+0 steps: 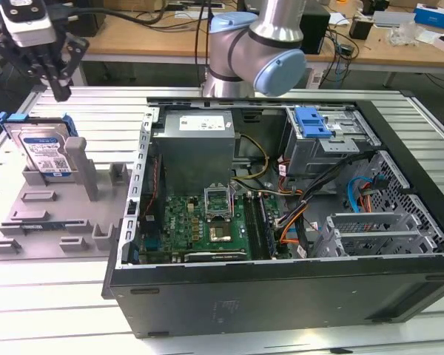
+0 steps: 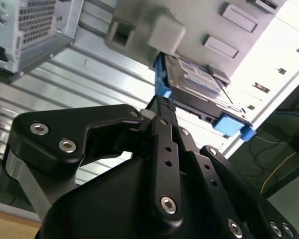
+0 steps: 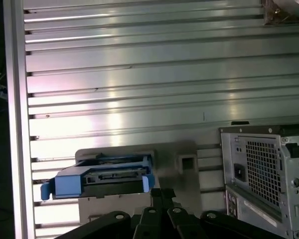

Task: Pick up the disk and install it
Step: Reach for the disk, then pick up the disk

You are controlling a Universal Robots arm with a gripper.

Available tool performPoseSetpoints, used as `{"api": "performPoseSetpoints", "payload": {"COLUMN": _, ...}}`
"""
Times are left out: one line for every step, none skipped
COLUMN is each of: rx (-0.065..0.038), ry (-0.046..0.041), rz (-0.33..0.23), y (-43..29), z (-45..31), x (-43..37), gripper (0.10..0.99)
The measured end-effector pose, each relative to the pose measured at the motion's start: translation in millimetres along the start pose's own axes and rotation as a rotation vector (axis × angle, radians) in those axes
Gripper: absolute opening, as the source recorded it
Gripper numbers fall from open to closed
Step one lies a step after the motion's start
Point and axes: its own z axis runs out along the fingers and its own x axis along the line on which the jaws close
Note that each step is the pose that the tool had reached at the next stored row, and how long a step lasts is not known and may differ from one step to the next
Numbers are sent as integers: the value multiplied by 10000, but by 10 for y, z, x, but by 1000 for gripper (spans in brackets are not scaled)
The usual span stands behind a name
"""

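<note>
Tabletop [image 1: 44, 296] of ribbed aluminium spans the whole exterior view. On it lies the open computer case [image 1: 281, 299], which takes up the centre and right of the frame with its board and cables exposed. The robot arm [image 1: 259, 52] rises behind the case at the upper centre. Left of the case sits a grey fixture [image 1: 37, 222] with slots and posts.

The disk [image 1: 48, 151] stands on edge in the back slot of that fixture, at the upper left of the frame, its blue carrier framing the labelled face. Both wrist views show it seated there too [image 2: 194, 79] [image 3: 109, 177].

Inside the case, at the upper right, a metal drive cage [image 1: 333, 151] carries a small blue latch [image 1: 311, 122] and no drive.

The gripper [image 1: 61, 92] hangs just above the disk and apart from it. In both wrist views its fingers [image 2: 162, 103] [image 3: 162, 191] look drawn together with nothing between them.

By this showing the task is at its very start. The disk has not been grasped or lifted, and the whole carry to the case and the seating in it are left to do.
</note>
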Motion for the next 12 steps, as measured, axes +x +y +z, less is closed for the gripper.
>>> {"api": "performPoseSetpoints", "payload": {"rx": 0, "ry": 5, "rz": 2, "y": 10, "z": 6, "x": 45, "gripper": 106}}
{"api": "performPoseSetpoints", "payload": {"rx": 1, "ry": 11, "rz": 3, "y": 20, "z": 11, "x": 93, "gripper": 106}}
{"api": "performPoseSetpoints", "payload": {"rx": 1, "ry": 18, "rz": 2, "y": 29, "z": 15, "x": 135, "gripper": 106}}
{"api": "performPoseSetpoints", "payload": {"rx": 1, "ry": 24, "rz": 4, "y": 34, "z": 17, "x": 163, "gripper": 106}}
{"api": "performPoseSetpoints", "payload": {"rx": 1, "ry": 25, "rz": 2, "y": 34, "z": 18, "x": 164, "gripper": 106}}
{"api": "performPoseSetpoints", "payload": {"rx": 1, "ry": 25, "rz": 1, "y": 34, "z": 17, "x": 164, "gripper": 106}}
{"api": "performPoseSetpoints", "payload": {"rx": 3, "ry": 27, "rz": 2, "y": 34, "z": 17, "x": 165, "gripper": 106}}
{"api": "performPoseSetpoints", "payload": {"rx": 2, "ry": 26, "rz": 3, "y": 34, "z": 17, "x": 166, "gripper": 106}}
{"api": "performPoseSetpoints", "payload": {"rx": 2, "ry": 26, "rz": 3, "y": 34, "z": 17, "x": 166, "gripper": 106}}
{"api": "performPoseSetpoints", "payload": {"rx": 2, "ry": 26, "rz": 3, "y": 34, "z": 17, "x": 166, "gripper": 106}}
{"api": "performPoseSetpoints", "payload": {"rx": 2, "ry": 26, "rz": 3, "y": 34, "z": 17, "x": 166, "gripper": 106}}
{"api": "performPoseSetpoints", "payload": {"rx": 2, "ry": 26, "rz": 3, "y": 34, "z": 17, "x": 167, "gripper": 106}}
